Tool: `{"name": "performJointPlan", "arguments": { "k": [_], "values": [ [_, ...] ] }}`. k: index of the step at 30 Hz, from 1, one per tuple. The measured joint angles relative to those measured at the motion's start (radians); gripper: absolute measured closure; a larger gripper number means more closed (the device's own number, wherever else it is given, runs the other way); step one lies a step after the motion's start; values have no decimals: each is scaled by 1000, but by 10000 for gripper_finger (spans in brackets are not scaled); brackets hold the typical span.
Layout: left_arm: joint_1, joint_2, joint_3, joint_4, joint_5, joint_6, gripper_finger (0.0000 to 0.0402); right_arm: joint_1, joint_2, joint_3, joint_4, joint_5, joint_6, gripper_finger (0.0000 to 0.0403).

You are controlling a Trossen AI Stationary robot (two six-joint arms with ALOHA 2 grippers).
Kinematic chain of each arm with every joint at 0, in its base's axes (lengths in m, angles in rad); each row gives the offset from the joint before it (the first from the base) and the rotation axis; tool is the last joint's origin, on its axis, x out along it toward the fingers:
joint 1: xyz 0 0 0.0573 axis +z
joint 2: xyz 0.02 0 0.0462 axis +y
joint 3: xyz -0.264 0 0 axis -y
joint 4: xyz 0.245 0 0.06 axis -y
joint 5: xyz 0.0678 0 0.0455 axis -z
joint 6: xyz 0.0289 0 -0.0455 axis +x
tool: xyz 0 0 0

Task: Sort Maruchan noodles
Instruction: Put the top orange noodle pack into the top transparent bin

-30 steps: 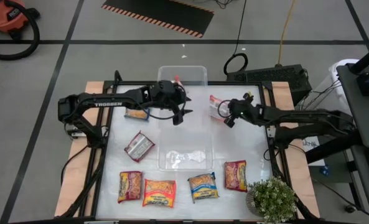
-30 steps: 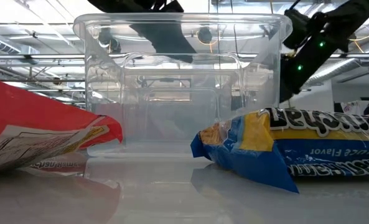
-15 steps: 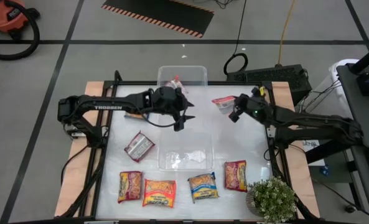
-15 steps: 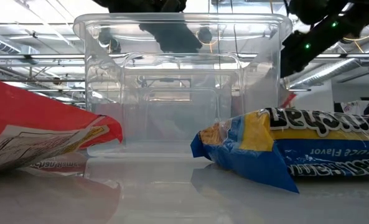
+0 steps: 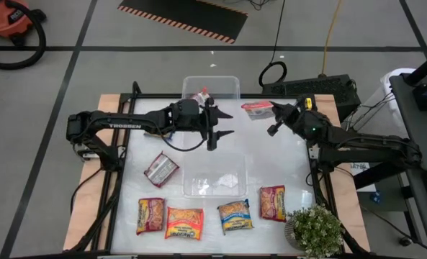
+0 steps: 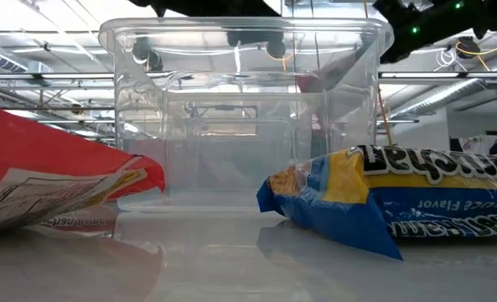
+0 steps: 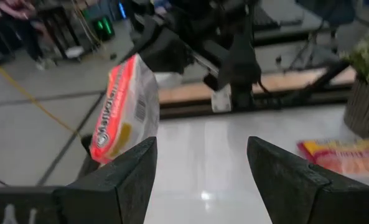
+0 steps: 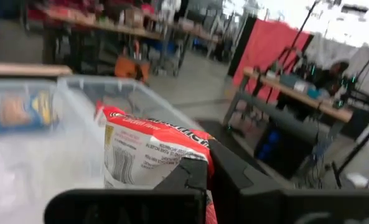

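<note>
My right gripper [image 5: 272, 114] is above the table's far right part, shut on a red-white noodle packet [image 5: 258, 108] that also shows in the right wrist view [image 8: 148, 155] and in the left wrist view [image 7: 118, 107]. My left gripper [image 5: 222, 124] hovers open above the table's middle, pointing toward that packet, with nothing between its fingers [image 7: 200, 180]. One packet [image 5: 199, 95] lies in the far clear bin [image 5: 227, 80]. A silver-red packet [image 5: 160, 168] and several orange, red and blue ones, such as [image 5: 184, 223], lie flat on the table. My right gripper pinches the red-white packet between its two fingers [image 8: 190, 171] at one short end [image 8: 183, 155]. It reaches level from the table's right side. The packet is lifted clear and sticks out past the fingers toward the far bin.
A second clear bin [image 5: 235, 188] stands near the table's middle, close in front of the low camera [image 6: 240, 50]. A potted plant [image 5: 315, 230] sits at the near right corner. A blue-yellow packet [image 6: 416, 197] and a red one [image 6: 55, 180] lie close to the low camera.
My right gripper has lifted the red-white packet off the table and carried it up and toward the far edge. My left gripper has swung from beside the far bin toward the table's right, turning until its fingers point rightward.
</note>
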Motion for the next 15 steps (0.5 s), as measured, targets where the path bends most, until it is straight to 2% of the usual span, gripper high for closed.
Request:
{"name": "performJointPlan", "arguments": {
  "k": [5,12,15],
  "values": [
    [20,0,0,92,-2,14,128,22,3,0,110,-45,-60,403],
    [37,26,-1,206,-61,61,41,42,25,0,211,-52,-109,403],
    [40,38,1,237,-69,63,23,42,43,0,259,-58,-118,403]
  ]
}}
